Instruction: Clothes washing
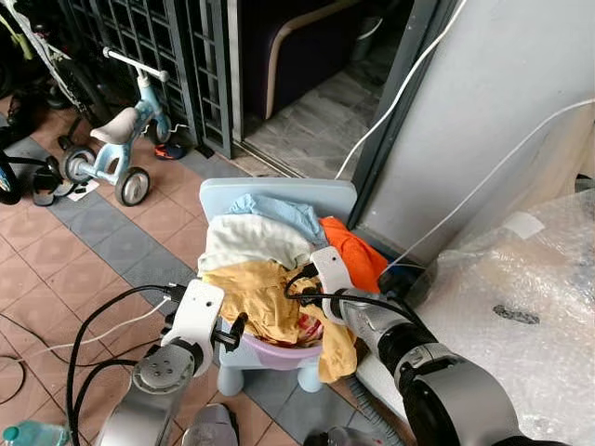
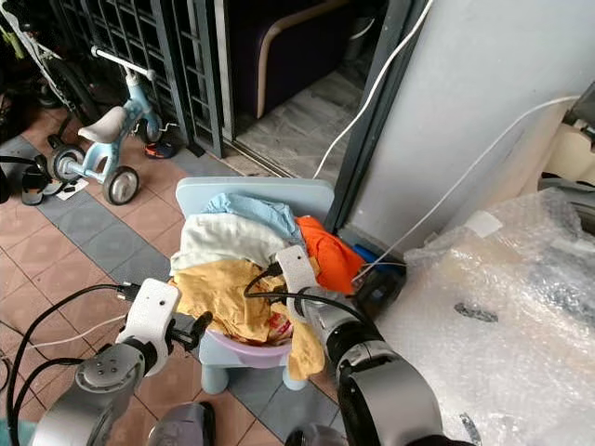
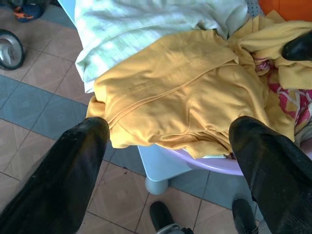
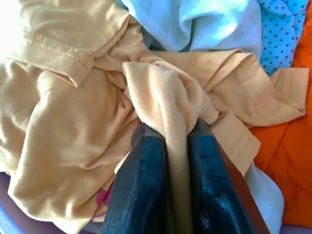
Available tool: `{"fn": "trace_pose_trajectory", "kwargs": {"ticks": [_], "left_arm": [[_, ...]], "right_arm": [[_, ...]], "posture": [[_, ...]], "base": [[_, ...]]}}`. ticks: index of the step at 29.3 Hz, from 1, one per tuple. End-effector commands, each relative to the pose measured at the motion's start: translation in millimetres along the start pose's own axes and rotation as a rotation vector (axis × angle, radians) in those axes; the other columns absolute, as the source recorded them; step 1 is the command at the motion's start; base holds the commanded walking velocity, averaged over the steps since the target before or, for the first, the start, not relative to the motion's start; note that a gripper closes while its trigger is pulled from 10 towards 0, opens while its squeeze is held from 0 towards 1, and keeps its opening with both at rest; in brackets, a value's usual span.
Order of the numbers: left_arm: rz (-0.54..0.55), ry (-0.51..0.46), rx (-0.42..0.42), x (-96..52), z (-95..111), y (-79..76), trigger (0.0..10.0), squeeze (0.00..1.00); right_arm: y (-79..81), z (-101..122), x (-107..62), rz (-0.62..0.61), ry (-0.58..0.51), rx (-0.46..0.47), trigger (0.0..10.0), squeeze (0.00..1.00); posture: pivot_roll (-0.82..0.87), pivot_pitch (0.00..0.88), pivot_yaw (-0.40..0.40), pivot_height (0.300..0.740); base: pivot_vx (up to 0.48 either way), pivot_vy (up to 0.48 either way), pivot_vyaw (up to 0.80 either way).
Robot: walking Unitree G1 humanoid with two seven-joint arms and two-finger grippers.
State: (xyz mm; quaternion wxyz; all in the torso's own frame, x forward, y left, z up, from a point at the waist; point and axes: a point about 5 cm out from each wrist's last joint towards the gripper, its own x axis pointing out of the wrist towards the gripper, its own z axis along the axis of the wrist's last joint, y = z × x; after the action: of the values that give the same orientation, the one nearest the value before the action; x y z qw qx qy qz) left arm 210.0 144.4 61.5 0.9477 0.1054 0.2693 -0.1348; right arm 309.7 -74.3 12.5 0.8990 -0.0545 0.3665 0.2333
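Your right gripper (image 4: pixel 176 146) sits closest — its fingers are pinched tight on a fold of the yellow shirt (image 4: pixel 73 122). That shirt lies on top of the clothes heaped in the purple basin (image 1: pixel 279 354), which rests on a small blue chair (image 1: pixel 279 193). Your left gripper (image 3: pixel 168 141) hovers just beside the basin's near edge — fingers spread wide, holding nothing.
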Motion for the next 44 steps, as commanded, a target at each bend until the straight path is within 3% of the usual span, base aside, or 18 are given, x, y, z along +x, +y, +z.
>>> {"fn": "trace_pose_trajectory", "kwargs": {"ticks": [1,6,8,10,11,14,16,19,20,21,25,31,32,33,35,39,41,44], "left_arm": [[0.02,-0.013,0.009,1.6,1.0,0.4,10.0,0.0],[0.104,-0.069,-0.009,2.8,11.0,11.8,10.0,0.0],[0.158,-0.125,-0.03,3.4,19.7,19.8,10.0,0.0],[0.19,-0.155,-0.04,3.2,23.3,23.8,10.0,0.0],[0.209,-0.194,-0.06,2.5,27.9,25.9,10.0,0.0],[0.218,-0.247,-0.078,1.4,34.8,26.2,10.0,0.0],[0.224,-0.265,-0.083,0.9,37.0,26.3,10.0,0.0],[0.22,-0.303,-0.096,2.0,42.7,23.3,10.0,0.0],[0.207,-0.317,-0.1,2.1,44.4,21.6,10.0,0.0],[0.207,-0.317,-0.1,2.1,44.4,21.6,10.0,0.0],[0.171,-0.34,-0.097,5.1,46.3,13.4,10.0,0.0],[0.172,-0.391,-0.106,7.8,56.4,7.8,10.0,0.0],[0.175,-0.393,-0.107,8.0,56.8,8.0,10.0,0.0],[0.179,-0.393,-0.105,8.5,56.9,8.7,10.0,0.0],[0.164,-0.41,-0.171,7.9,58.0,11.5,10.0,0.0],[0.157,-0.433,-0.158,8.9,63.5,10.3,10.0,0.0],[0.153,-0.461,-0.221,7.3,65.6,10.5,10.0,0.0],[0.165,-0.457,-0.232,7.6,65.4,11.0,10.0,0.0]], "right_arm": [[-12.1,10.5,-3.2,-0.035,-0.043,0.028,0.0,0.0],[-20.4,52.5,-11.6,-0.031,-0.268,0.091,0.0,0.0],[-26.0,88.7,-27.9,0.001,-0.494,0.086,0.0,0.0],[-28.4,108.4,-44.8,0.017,-0.644,0.039,0.0,0.0],[-30.8,123.5,-67.0,-0.006,-0.785,-0.05,0.0,0.0],[-29.9,134.5,-101.9,-0.034,-0.936,-0.104,0.0,0.0],[-28.4,135.3,-114.4,-0.045,-0.976,-0.113,0.0,0.0],[-25.0,123.6,-149.4,-0.168,-1.073,-0.235,0.0,0.0],[-20.8,114.9,-157.7,-0.163,-1.078,-0.218,0.0,0.0],[-20.8,114.9,-157.7,-0.163,-1.078,-0.218,0.0,0.0],[-20.5,72.1,-149.3,-0.091,-0.901,-0.082,0.0,0.0],[-28.6,89.5,-151.8,-0.123,-0.933,-0.085,0.0,0.0],[-29.2,94.8,-152.6,-0.131,-0.949,-0.099,0.3,0.0],[-30.7,100.8,-152.3,-0.157,-0.956,-0.14,10.0,0.0],[-34.6,112.7,-152.1,-0.224,-0.973,-0.186,10.0,0.0],[-37.5,121.8,-150.9,-0.241,-0.981,-0.125,10.0,0.0],[-38.6,121.5,-149.8,-0.248,-0.972,-0.108,10.0,0.0],[-38.9,121.1,-149.7,-0.249,-0.97,-0.11,10.0,0.0]], "posture": [[0.13,0.019,-0.114,0.74],[0.13,0.004,-0.112,0.74],[0.13,0.001,-0.11,0.74],[0.13,0.0,-0.109,0.74],[0.12,0.0,-0.107,0.74],[0.1,0.0,-0.098,0.74],[0.1,0.0,-0.098,0.74],[0.08,0.0,-0.081,0.74],[0.07,0.0,-0.072,0.74],[0.07,0.0,-0.072,0.74],[0.05,0.0,-0.059,0.74],[0.04,0.0,-0.071,0.74],[0.04,0.0,-0.071,0.74],[0.05,0.0,-0.074,0.74],[0.04,0.0,-0.072,0.74],[0.05,0.0,-0.076,0.74],[0.04,0.0,-0.077,0.74],[0.04,0.0,-0.076,0.74]], "base": [[0.0,0.0,0.0],[0.0,0.0,0.0],[0.0,0.0,0.0],[0.0,0.0,0.0],[0.0,0.0,0.0],[0.0,0.0,0.0],[0.0,0.0,0.0],[0.0,0.0,0.0],[0.0,0.0,0.0],[0.0,0.0,0.0],[0.0,0.0,0.0],[0.0,0.0,0.0],[0.0,0.0,0.0],[0.0,0.0,0.0],[0.0,0.0,0.0],[0.0,0.0,0.0],[0.0,0.0,-0.7],[0.0,0.0,-0.79]]}}
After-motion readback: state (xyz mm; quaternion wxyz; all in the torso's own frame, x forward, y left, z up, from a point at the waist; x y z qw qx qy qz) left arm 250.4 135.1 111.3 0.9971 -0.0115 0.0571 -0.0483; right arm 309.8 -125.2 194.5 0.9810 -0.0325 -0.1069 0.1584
